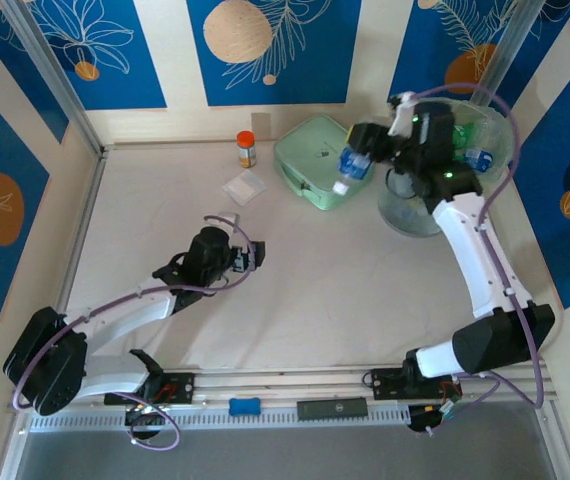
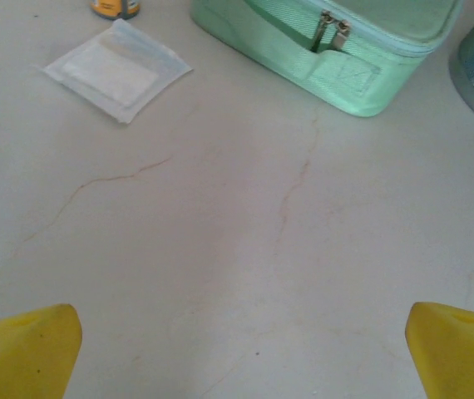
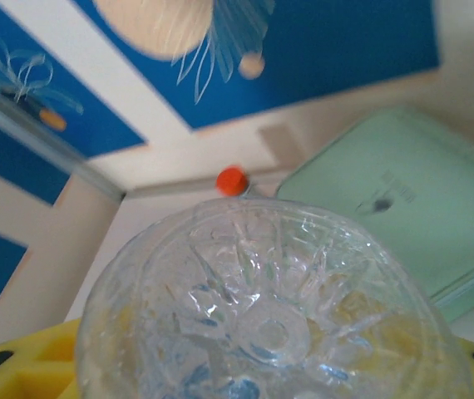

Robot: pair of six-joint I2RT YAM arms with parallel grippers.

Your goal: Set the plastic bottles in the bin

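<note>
Since the right claw (image 1: 362, 152) is pinching a clear plastic bottle with a blue label (image 1: 352, 166), we judge the step in hand to be carry-and-drop into the tall round translucent bin lined with a pale green bag (image 1: 405, 212). In the wrist view the ridged bottle base (image 3: 262, 307) sits between the yellow fingers (image 3: 46, 366), so the grip looks snug, though we can't tell how deep it is. The bottle sits at the claw tip, over the edge of the flat mint-green square case (image 1: 310, 165). The bin is just behind the claw, on its wrist side, with bottles already inside.

To do it well, we'd bring the claw back over the bin mouth, keeping the bottle above the rim the whole way. We'd let go only once the bottle is fully inside the rim line, and low, so it doesn't bounce off the pile. The forearm is close to the rim, so watch for a nudge.

The left claw (image 2: 241, 349) is spread wide and empty over bare table (image 2: 220, 249), with the case ahead of it. We'd keep it parked.
</note>
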